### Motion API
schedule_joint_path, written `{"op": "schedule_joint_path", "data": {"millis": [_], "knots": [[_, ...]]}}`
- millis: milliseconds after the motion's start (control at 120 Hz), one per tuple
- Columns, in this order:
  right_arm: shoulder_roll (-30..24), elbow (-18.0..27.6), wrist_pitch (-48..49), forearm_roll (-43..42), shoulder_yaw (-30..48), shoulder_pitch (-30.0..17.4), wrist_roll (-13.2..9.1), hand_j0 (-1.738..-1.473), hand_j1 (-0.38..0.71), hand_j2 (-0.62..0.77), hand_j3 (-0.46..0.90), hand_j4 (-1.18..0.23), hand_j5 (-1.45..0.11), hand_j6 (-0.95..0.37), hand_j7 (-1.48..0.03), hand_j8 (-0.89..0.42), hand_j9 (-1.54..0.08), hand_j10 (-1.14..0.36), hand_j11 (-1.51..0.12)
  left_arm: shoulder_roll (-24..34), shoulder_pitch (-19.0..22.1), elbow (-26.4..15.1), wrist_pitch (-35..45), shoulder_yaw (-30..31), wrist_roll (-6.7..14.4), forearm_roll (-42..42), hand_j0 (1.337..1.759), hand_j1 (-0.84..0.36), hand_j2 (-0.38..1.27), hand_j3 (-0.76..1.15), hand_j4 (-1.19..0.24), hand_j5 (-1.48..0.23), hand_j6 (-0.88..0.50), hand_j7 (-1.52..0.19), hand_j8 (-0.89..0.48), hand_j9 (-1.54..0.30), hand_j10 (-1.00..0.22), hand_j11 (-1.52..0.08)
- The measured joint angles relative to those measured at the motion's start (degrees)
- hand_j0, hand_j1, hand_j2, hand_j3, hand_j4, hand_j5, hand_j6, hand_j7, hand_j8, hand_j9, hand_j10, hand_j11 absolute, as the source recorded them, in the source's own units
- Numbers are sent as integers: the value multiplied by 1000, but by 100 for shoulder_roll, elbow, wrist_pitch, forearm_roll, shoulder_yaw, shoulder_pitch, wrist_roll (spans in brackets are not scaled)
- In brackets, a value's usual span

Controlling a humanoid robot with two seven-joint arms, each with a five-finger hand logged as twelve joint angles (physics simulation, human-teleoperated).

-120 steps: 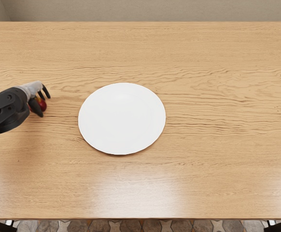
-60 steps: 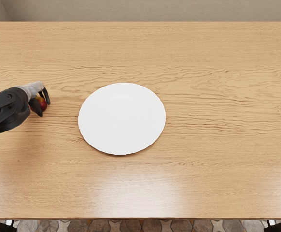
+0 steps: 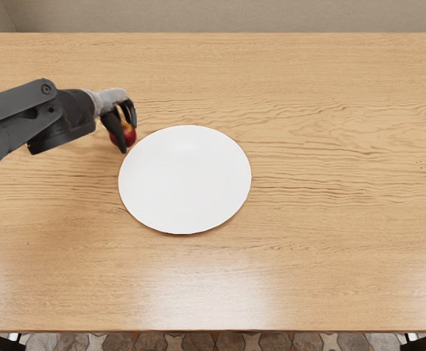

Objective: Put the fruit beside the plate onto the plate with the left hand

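Red fruit (image 3: 127, 134) in left hand (image 3: 118, 117) nears white plate (image 3: 184, 178).

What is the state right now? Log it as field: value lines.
left hand: fingers curled around the fruit, arm entering from the left edge
fruit: small, red and yellow, gripped just outside the plate's upper-left rim
plate: white, round, nothing on it
table: light wood
right hand: not in view
task status: fruit not yet on the plate
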Motion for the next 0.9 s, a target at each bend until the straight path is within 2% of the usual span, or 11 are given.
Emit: {"op": "schedule_joint_path", "data": {"millis": [167, 450, 575, 625, 750, 900], "knots": [[0, 0, 0, 0, 0, 3, 1, -1658, -305, -7, 0, -37, -47, -37, -47, -37, -47, -37, -47, -433, -118, -10, -37, 15, -1, -337, 1654, -337, 609, -1, -827, -1224, -376, -1174, -394, -1144, -727, -1151], [0, 0, 0, 0, 0, 8, -1, -1658, -305, -7, 0, -37, -47, -37, -47, -37, -47, -37, -47, -961, -169, 16, -46, 71, 1, -520, 1655, -342, 616, 0, -828, -1232, -376, -1175, -395, -1139, -774, -1147], [0, 0, 0, 0, 0, 8, -2, -1658, -305, -7, 0, -37, -47, -37, -47, -37, -47, -37, -47, -993, -162, 18, -20, 164, 2, -524, 1655, -316, 568, 0, -815, -1193, -398, -1151, -410, -1114, -792, -1119], [0, 0, 0, 0, 0, 8, -1, -1658, -305, -7, 0, -37, -47, -37, -47, -37, -47, -37, -47, -988, -158, 11, -11, 179, 2, -532, 1656, -303, 511, 0, -761, -1105, -402, -1069, -429, -1036, -775, -1041], [0, 0, 0, 0, 0, 8, 0, -1658, -305, -7, 0, -37, -47, -37, -47, -37, -47, -37, -47, -990, -205, 3, 11, 195, 1, -769, 1657, -233, 315, 0, -600, -851, -399, -829, -404, -809, -618, -811], [0, 0, 0, 0, 0, 8, 1, -1658, -305, -7, 0, -37, -47, -37, -47, -37, -47, -37, -47, -984, -232, -1, 26, 198, 0, -864, 1657, -132, 186, 0, -457, -628, -361, -617, -363, -608, -465, -609]]}}
